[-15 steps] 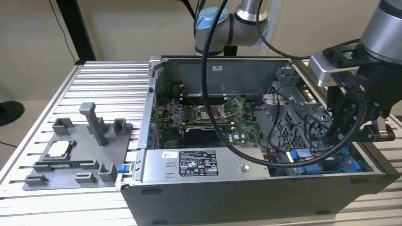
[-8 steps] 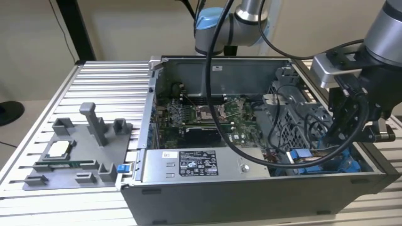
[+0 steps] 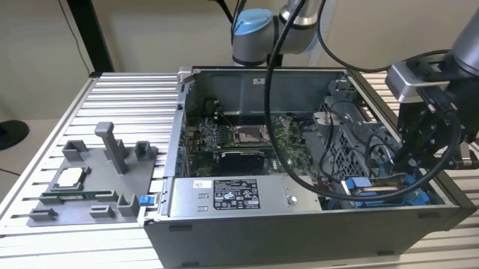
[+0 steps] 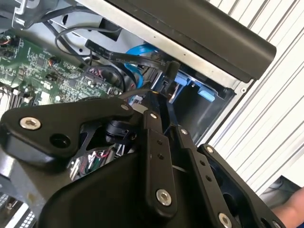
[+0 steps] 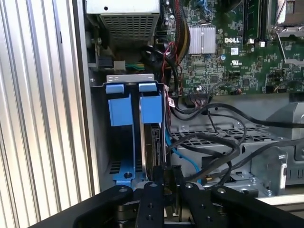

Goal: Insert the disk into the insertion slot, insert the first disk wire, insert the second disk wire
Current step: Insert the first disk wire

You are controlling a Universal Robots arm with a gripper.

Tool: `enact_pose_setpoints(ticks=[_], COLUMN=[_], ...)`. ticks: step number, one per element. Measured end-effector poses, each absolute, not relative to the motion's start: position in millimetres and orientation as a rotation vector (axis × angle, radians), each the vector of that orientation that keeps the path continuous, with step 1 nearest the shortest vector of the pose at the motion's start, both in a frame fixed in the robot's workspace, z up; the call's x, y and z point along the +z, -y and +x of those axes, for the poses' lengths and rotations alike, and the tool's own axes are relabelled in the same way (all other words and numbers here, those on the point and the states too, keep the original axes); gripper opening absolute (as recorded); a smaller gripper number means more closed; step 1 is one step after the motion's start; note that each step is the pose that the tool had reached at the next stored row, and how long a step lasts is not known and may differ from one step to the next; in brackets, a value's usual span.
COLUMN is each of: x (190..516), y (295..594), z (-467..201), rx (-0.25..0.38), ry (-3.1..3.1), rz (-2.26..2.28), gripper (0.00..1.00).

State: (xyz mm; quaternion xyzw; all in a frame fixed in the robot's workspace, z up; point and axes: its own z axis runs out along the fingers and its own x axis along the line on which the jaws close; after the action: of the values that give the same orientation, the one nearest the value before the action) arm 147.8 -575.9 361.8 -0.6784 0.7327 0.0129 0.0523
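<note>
The disk point(image 5: 154, 137) stands edge-on in its blue carrier point(image 5: 152, 109) inside the insertion slot point(image 5: 124, 142), a bay of blue rails at the case's front corner on the exterior view's right point(image 3: 367, 188). My gripper point(image 5: 169, 175) hangs right over the disk's end, its two black fingers point(image 4: 154, 128) close together and shut on a black wire connector point(image 4: 172, 73). The connector is at the disk's edge; I cannot tell how deep it sits. Black wires point(image 5: 213, 142) and a light blue cable point(image 5: 183, 154) loop beside the bay.
The open computer case point(image 3: 299, 235) lies on a slatted aluminium table point(image 3: 120, 101). Inside are the motherboard point(image 3: 239, 137) and a grey labelled power-supply box point(image 3: 224, 196). A grey fixture tray point(image 3: 90, 179) sits at the exterior view's left. A person's hand point(image 4: 292, 209) shows beside the case.
</note>
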Motion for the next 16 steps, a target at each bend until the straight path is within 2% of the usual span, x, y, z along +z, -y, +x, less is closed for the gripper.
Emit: enact_pose_setpoints(ticks=[4, 16], x=[360.6, 358.0], y=[575.9, 576.0], z=[154.6, 154.6], rx=[0.079, 0.084], ry=[-2.249, -2.251], rz=[-2.078, -2.08], gripper=[0.0, 0.0])
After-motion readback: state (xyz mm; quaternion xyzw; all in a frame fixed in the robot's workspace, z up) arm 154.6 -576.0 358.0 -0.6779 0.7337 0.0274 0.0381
